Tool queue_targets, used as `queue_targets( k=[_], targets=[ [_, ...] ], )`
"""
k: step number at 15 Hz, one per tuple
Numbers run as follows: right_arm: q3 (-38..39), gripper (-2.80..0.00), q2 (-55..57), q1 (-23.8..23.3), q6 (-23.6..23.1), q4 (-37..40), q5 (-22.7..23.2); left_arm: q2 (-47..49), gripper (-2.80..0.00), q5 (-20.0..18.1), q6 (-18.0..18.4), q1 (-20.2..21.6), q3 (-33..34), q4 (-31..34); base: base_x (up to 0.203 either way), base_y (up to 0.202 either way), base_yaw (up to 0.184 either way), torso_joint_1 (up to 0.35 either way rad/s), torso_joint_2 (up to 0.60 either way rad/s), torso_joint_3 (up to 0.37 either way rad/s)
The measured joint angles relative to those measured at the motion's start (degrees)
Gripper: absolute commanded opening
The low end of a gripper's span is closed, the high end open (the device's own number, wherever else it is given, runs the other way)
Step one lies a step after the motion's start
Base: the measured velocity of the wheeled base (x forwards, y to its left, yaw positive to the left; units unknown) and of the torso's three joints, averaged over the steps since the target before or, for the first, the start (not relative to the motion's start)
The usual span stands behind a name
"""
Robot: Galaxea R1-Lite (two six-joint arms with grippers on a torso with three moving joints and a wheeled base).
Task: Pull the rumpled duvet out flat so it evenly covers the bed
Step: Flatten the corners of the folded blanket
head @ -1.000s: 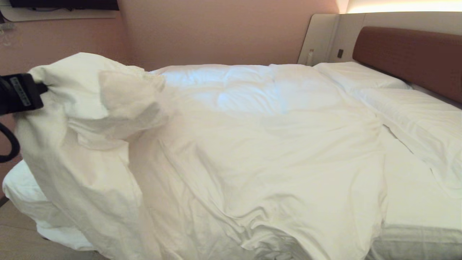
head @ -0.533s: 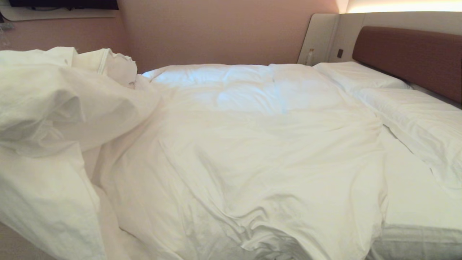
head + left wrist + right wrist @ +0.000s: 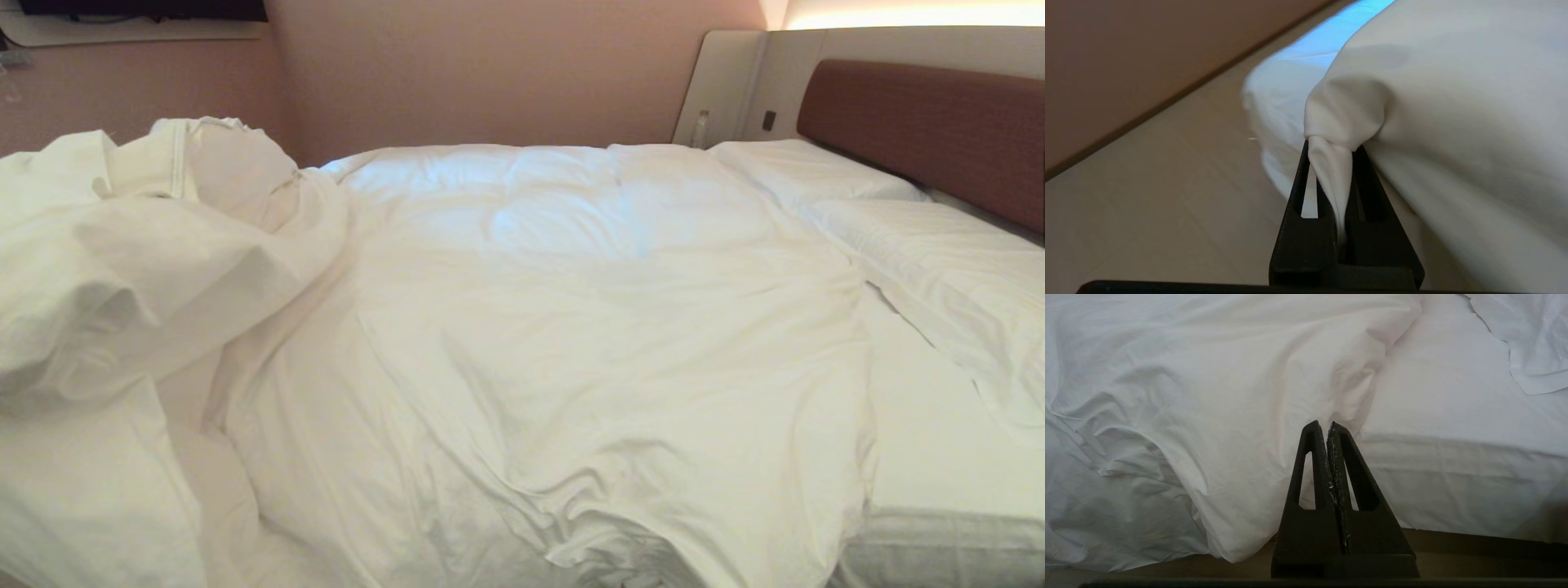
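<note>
Bed [image 3: 939,482]: you see a wide low double bed with a white mattress sheet bare along its right side, set against a pink wall; its brown padded headboard [image 3: 939,131] stands at the far right.
Duvet [image 3: 531,351]: the thick, puffy white quilt with soft wrinkles covers most of the mattress. Its left part is lifted and bunched into a tall heap at the left edge of your head view; the near edge hangs rumpled over the front of the bed. A strip of sheet between the duvet and the pillows lies uncovered.
Pillows [image 3: 922,269]: two flat white rectangular pillows lie side by side below the headboard, just beside the duvet's right edge.
Left claw [image 3: 1331,143]: black, clenched on a twisted fold of the duvet; in your left wrist view the cloth runs down between the fingers, with pale floor [image 3: 1159,196] beyond it. It is outside your head view.
Right claw [image 3: 1327,424]: black, clenched on nothing, hanging before the front of the bed by the duvet's near edge.
</note>
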Motion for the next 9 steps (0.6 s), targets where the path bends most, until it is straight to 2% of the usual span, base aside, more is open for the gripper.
queue_targets(
  k=[3,6,9],
  targets=[
    [0.0,-2.80,0.0,0.0,0.0,0.0,0.0,1.0,-2.80,7.4,-0.2,0.7,0.5,-2.4,0.000,0.000,0.000,0.000,0.00,0.000],
    [0.0,-2.80,0.0,0.0,0.0,0.0,0.0,1.2,-2.80,13.1,-0.3,2.4,1.4,-2.9,0.000,0.000,0.000,0.000,0.00,0.000],
    [0.0,-2.80,0.0,0.0,0.0,0.0,0.0,1.5,-2.80,15.8,-0.3,4.2,2.1,-2.9,0.000,0.000,0.000,0.000,0.00,0.000]
  ],
)
